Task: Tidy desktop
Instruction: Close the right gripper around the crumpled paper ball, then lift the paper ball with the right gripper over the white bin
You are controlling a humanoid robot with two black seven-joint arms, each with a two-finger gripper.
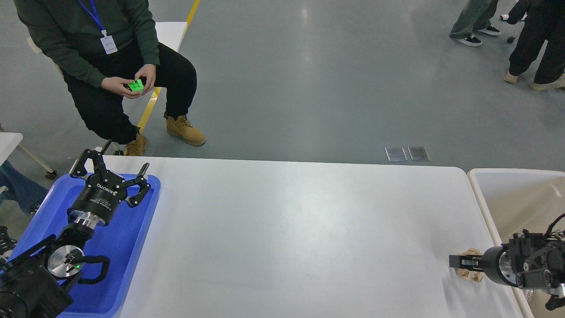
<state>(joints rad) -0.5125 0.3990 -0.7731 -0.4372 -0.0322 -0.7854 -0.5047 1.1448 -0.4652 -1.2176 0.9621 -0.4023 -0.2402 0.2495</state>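
The white desktop (287,229) fills the middle of the head view. A small crumpled brown paper scrap (470,275) lies on it near the right edge. My right gripper (457,261) reaches in from the right, pointing left, low over the scrap, which shows above and below its dark fingers. The fingers look like one bar, so I cannot tell how the jaws stand or whether they hold the scrap. My left gripper (115,167) is open and empty above the far end of the blue tray (132,238).
A beige rimmed bin (481,198) stands against the desktop's right edge. The blue tray sits on the left end. A seated person (110,53) handles a green cube (136,85) beyond the far left corner. Other people stand at the far right.
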